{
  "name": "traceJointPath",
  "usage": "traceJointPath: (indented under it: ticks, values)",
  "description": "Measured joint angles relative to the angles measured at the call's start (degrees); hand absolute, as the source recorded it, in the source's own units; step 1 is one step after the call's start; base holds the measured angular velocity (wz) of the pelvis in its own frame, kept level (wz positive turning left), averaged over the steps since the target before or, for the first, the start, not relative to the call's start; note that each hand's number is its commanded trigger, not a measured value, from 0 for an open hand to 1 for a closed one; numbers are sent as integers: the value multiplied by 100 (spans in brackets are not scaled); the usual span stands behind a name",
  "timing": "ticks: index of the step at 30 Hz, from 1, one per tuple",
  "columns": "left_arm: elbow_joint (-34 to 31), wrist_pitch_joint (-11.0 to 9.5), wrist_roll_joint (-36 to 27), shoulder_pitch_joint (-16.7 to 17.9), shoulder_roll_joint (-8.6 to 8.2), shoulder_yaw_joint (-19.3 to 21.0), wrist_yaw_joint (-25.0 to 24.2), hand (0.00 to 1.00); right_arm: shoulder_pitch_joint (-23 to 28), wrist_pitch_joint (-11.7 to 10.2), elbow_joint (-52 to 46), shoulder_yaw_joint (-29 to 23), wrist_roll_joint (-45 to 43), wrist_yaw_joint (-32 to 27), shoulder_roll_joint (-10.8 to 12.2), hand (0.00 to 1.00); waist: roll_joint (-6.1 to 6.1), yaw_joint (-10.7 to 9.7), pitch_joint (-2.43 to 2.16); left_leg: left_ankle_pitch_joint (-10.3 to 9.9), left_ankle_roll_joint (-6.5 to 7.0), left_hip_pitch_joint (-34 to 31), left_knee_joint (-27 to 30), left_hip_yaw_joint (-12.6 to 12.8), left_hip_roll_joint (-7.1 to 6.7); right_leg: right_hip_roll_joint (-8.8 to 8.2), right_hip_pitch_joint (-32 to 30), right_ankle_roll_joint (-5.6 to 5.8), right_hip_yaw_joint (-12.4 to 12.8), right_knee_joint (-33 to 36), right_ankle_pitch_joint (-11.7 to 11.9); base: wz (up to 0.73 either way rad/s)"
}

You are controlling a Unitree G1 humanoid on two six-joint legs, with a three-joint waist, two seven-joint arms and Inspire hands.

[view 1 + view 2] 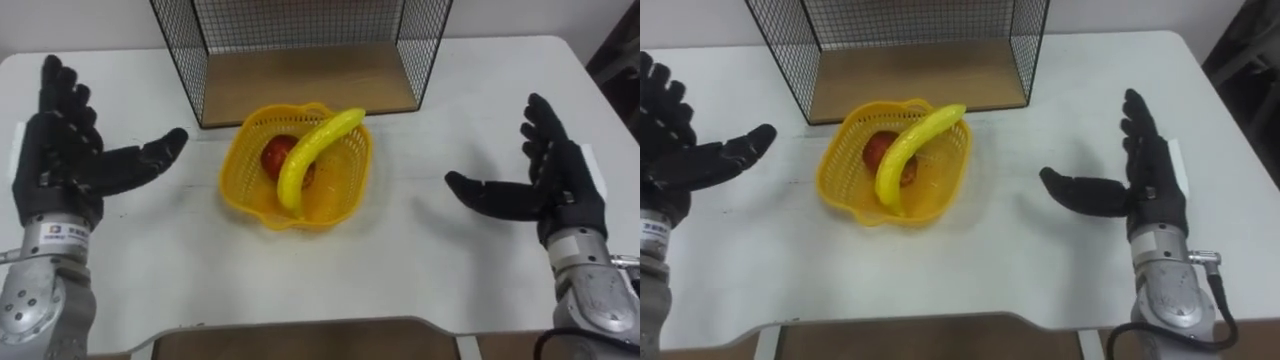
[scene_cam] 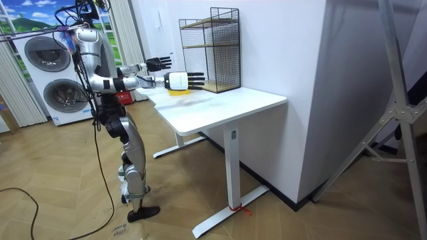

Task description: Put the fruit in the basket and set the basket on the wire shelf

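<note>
A yellow plastic basket [image 1: 240, 165] [image 1: 840, 165] sits on the white table [image 1: 400, 260] just in front of the wire shelf [image 1: 300, 80] [image 1: 910, 70]. In it lie a yellow banana [image 1: 310, 150] [image 1: 910, 150], slanting over the rim, and a red apple [image 1: 275, 155] [image 1: 877, 148] under it. My left hand [image 1: 65, 150] [image 1: 670, 150] hovers open left of the basket, palm turned inward. My right hand [image 1: 545, 185] [image 1: 1140, 180] hovers open to the right, also palm inward. Both are clear of the basket. In the room view I stand at the table's long side with both arms stretched over it.
The wire shelf has black mesh walls and a wooden bottom board, open toward me. The table's right edge [image 1: 600, 110] is close beside my right hand. Washing machines [image 2: 47, 73] stand behind me in the room view.
</note>
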Motion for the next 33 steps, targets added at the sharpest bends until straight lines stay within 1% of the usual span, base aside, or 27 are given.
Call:
traceJointPath:
  ticks: [2,5,8,13,16,18,20,25,29,31,33]
  values:
    - [1,0,2,-8,0,-79,-92,0,-50,-3,0,9,175,132,50,0,1,-2,0,0,0,2,0,46,5,6,-32,-4,51,26,2,-11]
    - [0,0,-2,-13,0,-153,-129,0,-152,-12,0,13,348,216,66,0,1,-35,0,1,3,6,0,53,1,3,-64,-4,76,73,2,-5]
    - [1,-1,-2,-29,0,-271,-147,0,-191,-80,0,27,411,268,78,0,0,-40,0,4,6,16,-2,65,-3,5,-66,-4,95,80,2,-2]
    - [55,0,-8,-34,0,-316,-286,0,-224,-80,0,165,454,381,84,0,-16,-8,-6,5,6,59,-17,141,-3,16,-65,-4,178,94,1,-8]
    - [143,0,-8,-84,-12,-325,-385,0,-227,-79,1,259,541,478,103,0,-61,25,-23,5,6,89,-24,167,5,24,-49,-4,200,90,2,-4]
    - [370,0,-10,-198,-58,-332,-404,0,-252,-80,0,326,541,503,106,0,-93,41,-43,5,6,116,-37,147,8,34,-32,-4,197,90,2,0]
    - [462,0,-7,-198,-82,-333,-406,0,-255,-80,0,368,541,518,106,0,-104,50,-50,5,6,156,-82,147,9,42,-14,-5,199,83,4,-3]
    - [777,-3,-5,-200,-96,-332,-447,0,-255,-80,1,457,479,563,104,0,-90,127,-43,5,6,195,-90,144,17,42,24,-7,198,75,5,0]
    - [1044,4,-3,-199,-97,-333,-474,0,-255,-80,2,460,481,709,104,0,-50,173,-20,5,6,183,-90,160,19,42,8,-10,197,77,7,0]
    - [1064,22,9,-198,-100,-336,-484,0,-255,-80,1,470,460,755,104,0,-44,192,-16,5,6,161,-91,173,20,44,-27,-12,199,86,8,0]
    - [1093,22,16,-200,-109,-407,-492,0,-257,-80,1,508,442,771,103,0,-8,182,-9,5,6,146,-95,169,22,50,-30,-13,192,76,14,0]
